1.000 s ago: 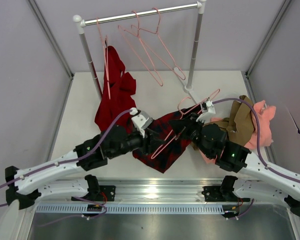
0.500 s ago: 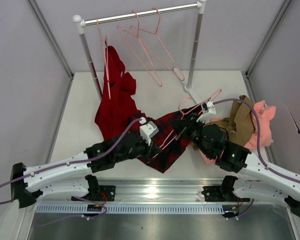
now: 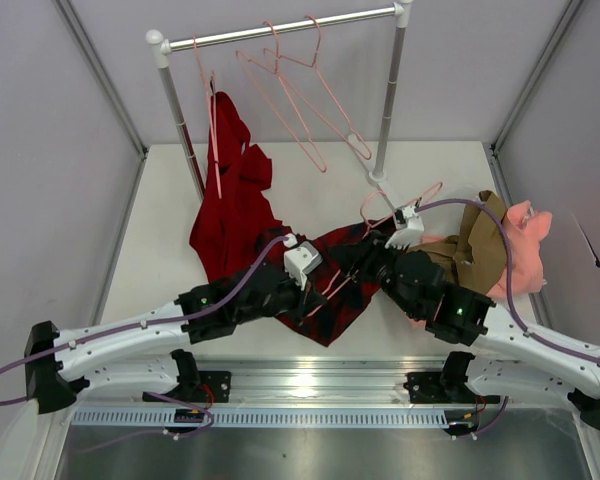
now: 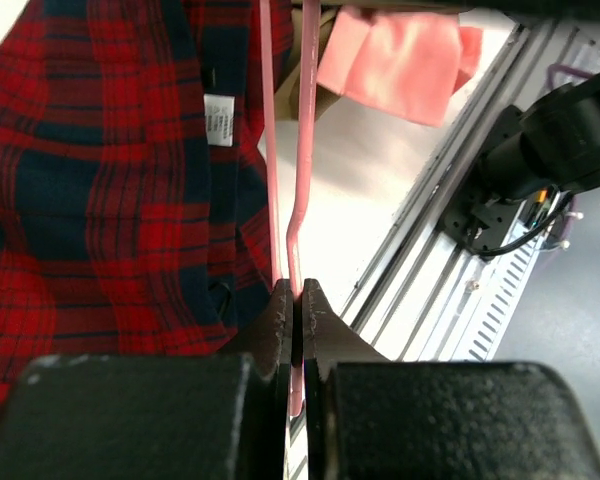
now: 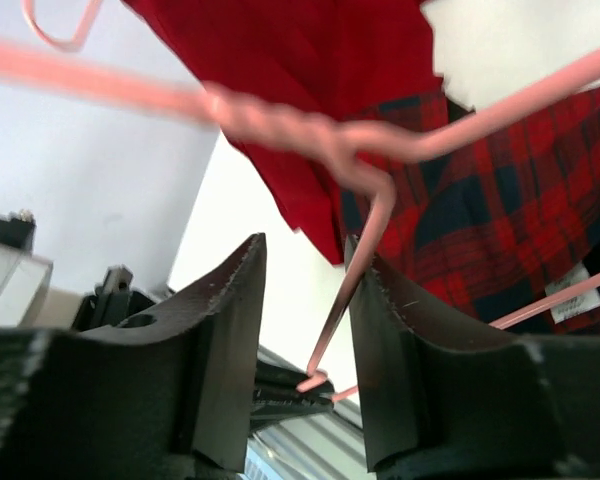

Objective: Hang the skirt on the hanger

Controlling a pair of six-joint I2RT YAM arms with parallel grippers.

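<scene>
Pink hanger (image 4: 306, 110) tight within the left pincer (image 4: 296, 292)

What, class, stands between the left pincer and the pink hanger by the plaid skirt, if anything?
Nothing visible does. The left pincer is shut directly on the hanger, gripping its thin wire, with the skirt lying right beside it.

The skirt (image 4: 100, 200) is red-and-navy plaid, the hanger (image 4: 307, 120) pale pink, the neighbouring garment (image 3: 230, 205) plain red.
</scene>
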